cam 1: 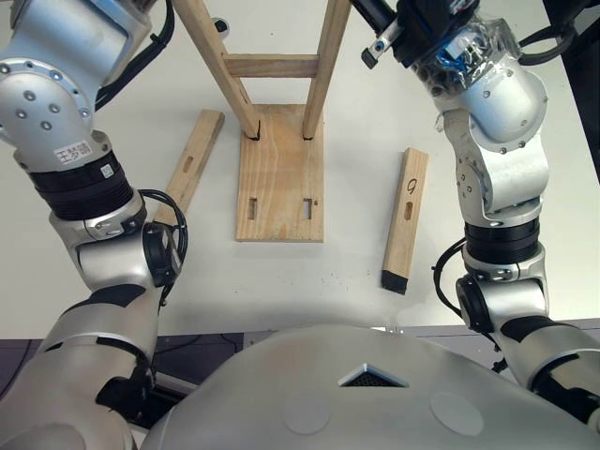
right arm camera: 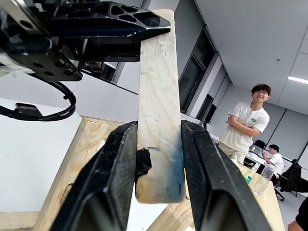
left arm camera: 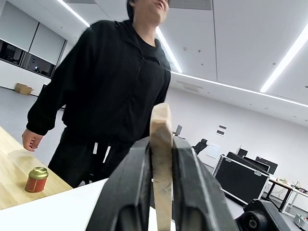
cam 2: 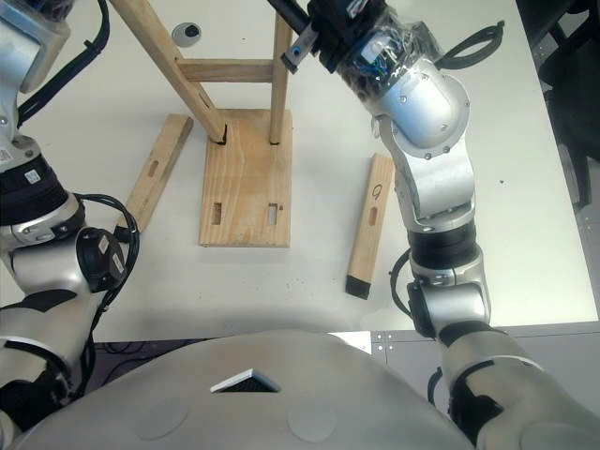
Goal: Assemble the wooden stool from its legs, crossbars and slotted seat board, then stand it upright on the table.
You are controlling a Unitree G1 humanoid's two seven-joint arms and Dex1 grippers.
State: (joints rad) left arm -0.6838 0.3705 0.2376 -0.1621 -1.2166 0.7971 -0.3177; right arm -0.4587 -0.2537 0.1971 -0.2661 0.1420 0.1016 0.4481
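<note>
Seat board [cam 1: 279,187] lies flat on desk [cam 1: 366,122], slots up. Left pincer [left arm camera: 161,144] and right pincer [right arm camera: 160,144] both hold one loose wooden bar, probably passing it from one to the other.

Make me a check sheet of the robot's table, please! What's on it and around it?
Surface: white table, a few small specks.
Job's things: seat board lies flat; left leg and right leg, joined by a crossbar, stand leaning in its far slots; near slots empty; left spare leg and right spare leg lie beside it.
Clutter: small grey disc.
Grippers: left gripper shut on a loose wooden bar; right gripper around the same bar.
Cables: black cable loop at the left arm.
Surroundings: office room; tin on a wooden table.
</note>
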